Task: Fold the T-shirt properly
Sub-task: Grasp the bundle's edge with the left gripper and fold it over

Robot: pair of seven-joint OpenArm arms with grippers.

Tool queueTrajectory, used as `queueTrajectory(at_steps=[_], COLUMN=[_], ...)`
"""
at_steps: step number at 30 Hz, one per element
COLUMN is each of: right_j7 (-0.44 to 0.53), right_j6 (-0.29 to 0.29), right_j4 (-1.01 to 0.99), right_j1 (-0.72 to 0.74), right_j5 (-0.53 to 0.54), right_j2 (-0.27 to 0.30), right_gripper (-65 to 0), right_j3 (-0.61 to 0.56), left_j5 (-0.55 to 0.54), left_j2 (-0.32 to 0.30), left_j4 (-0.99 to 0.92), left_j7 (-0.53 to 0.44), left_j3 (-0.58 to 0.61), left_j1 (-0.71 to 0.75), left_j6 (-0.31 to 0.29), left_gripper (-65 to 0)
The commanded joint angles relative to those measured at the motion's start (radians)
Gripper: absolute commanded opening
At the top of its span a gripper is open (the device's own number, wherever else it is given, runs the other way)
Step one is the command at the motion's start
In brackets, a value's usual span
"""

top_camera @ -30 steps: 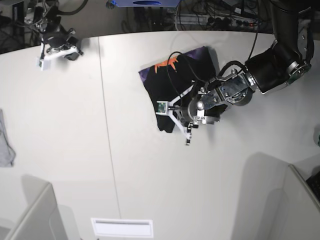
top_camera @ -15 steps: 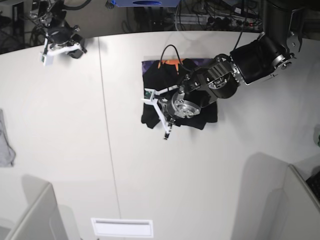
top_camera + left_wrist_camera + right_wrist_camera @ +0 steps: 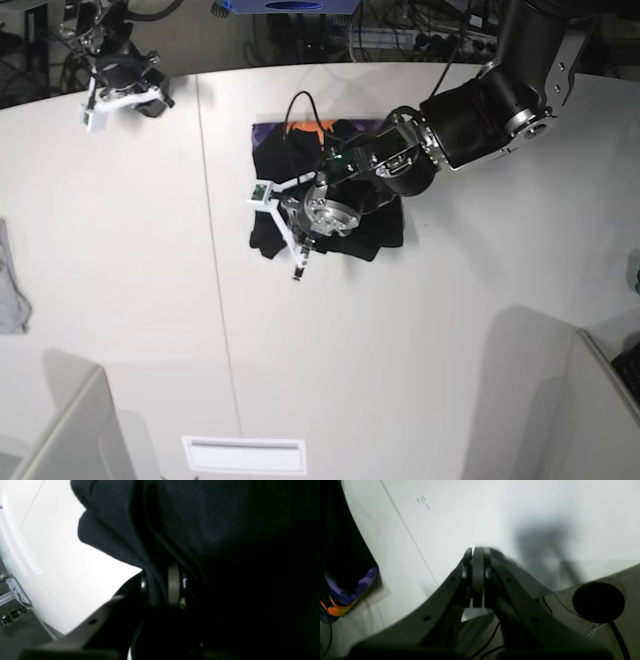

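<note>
T-shirt [image 3: 330,190] mid-fold, bunched dark on the white table [image 3: 130,280].

My left gripper [image 3: 160,590] is pinched tight on a black cloth edge, dragging the whole shirt across the table; next I judge it needs laying flat and letting go. My right gripper [image 3: 478,580] hangs closed and empty, well apart. Cables clutter the room's far edge.

Black T-shirt [image 3: 375,232] with orange-and-purple print along its far edge, white table [image 3: 420,340] crossed by a thin dark seam line, small grey cloth [image 3: 10,285] at table edge, black-and-silver arms with white gripper parts
</note>
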Motion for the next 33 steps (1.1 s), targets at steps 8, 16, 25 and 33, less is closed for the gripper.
queueTrajectory(at_steps=[8, 16, 25, 33], right_j7=[-0.014, -0.017, -0.017, -0.017], right_j6=[-0.005, -0.005, -0.005, -0.005], right_j4=[0.005, 0.005, 0.005, 0.007], right_j1=[-0.014, -0.014, -0.015, -0.037], right_j5=[-0.006, -0.006, -0.006, -0.006], right_j2=[0.011, 0.011, 0.012, 0.015], right_gripper=[-65.0, -65.0, -65.0, -65.0], right_j3=[-0.001, -0.001, -0.003, -0.004], left_j5=[-0.085, -0.067, 0.084, 0.097], left_j2=[0.0, 0.0, 0.025, 0.021], left_j4=[-0.019, -0.019, 0.038, 0.132], left_j7=[-0.03, -0.03, -0.03, -0.028], left_j3=[0.018, 0.007, 0.005, 0.005], left_j1=[0.024, 0.006, -0.012, -0.032], left_j6=[-0.062, -0.062, -0.062, -0.062], left_gripper=[-65.0, -28.8, -10.2, -10.0])
